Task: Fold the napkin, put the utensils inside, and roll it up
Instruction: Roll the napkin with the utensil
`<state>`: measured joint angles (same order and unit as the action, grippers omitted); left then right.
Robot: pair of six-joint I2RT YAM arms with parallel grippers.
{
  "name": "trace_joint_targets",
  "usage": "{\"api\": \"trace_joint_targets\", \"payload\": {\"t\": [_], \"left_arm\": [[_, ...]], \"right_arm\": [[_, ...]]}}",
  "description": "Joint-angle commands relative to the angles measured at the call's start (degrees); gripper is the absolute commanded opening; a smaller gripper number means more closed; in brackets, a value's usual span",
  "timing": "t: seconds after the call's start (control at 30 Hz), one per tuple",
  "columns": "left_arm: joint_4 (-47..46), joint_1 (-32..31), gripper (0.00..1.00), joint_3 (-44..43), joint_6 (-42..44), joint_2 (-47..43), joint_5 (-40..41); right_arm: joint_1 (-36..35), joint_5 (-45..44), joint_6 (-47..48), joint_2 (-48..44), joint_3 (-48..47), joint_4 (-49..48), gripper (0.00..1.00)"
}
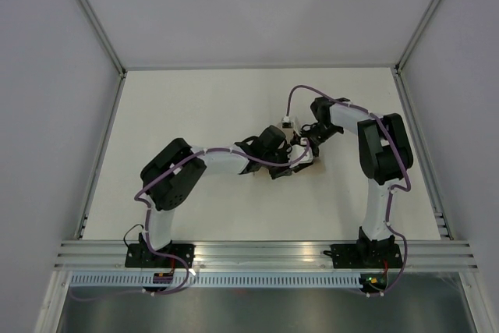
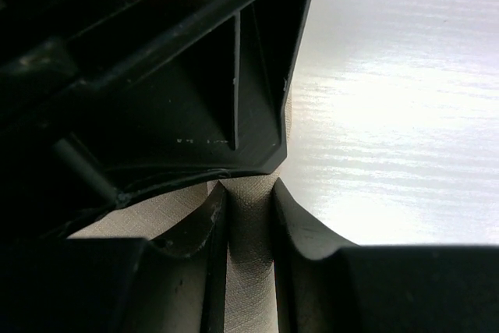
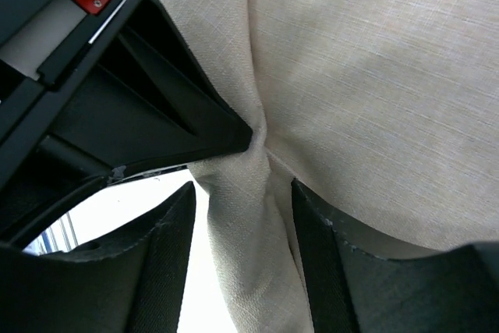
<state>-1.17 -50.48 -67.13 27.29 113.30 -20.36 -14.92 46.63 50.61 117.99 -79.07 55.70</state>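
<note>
The plain tan-beige woven cloth napkin lies bunched near the middle of the white table, where the two arms meet. From above it is almost wholly hidden under them. Its matte, patternless fabric is gathered into a raised, creased ridge. The left pincer is clenched on a narrow fold of the napkin. The right pincer stands released, its black fingers straddling the ridge, with bare table showing beside one of them.
</note>
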Motion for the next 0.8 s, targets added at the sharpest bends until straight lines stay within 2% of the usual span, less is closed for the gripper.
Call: {"api": "trace_joint_targets", "payload": {"t": [0.0, 0.17, 0.43, 0.63, 0.77], "left_arm": [[10.1, 0.8, 0.05, -0.8, -4.0, 5.8, -6.9], [13.0, 1.2, 0.05, -2.5, -4.3, 6.9, -8.5], [16.6, 2.0, 0.05, -4.4, -5.6, 8.0, -10.1], [21.8, 3.4, 0.06, -7.5, -7.0, 9.8, -13.3], [28.4, 4.9, 0.06, -13.2, -8.1, 13.3, -18.6]], "right_arm": [[-1.1, -8.0, 3.4, -1.1, -0.2, -2.4, 0.63], [1.0, -5.6, 2.3, -0.3, -4.3, 1.0, 0.69], [4.5, -1.9, -1.6, 1.5, -12.2, 2.3, 0.70], [10.0, 1.2, -9.9, 1.8, -18.0, -1.0, 0.70], [16.4, 6.6, -10.9, 0.7, -19.6, -2.3, 0.70]]}}
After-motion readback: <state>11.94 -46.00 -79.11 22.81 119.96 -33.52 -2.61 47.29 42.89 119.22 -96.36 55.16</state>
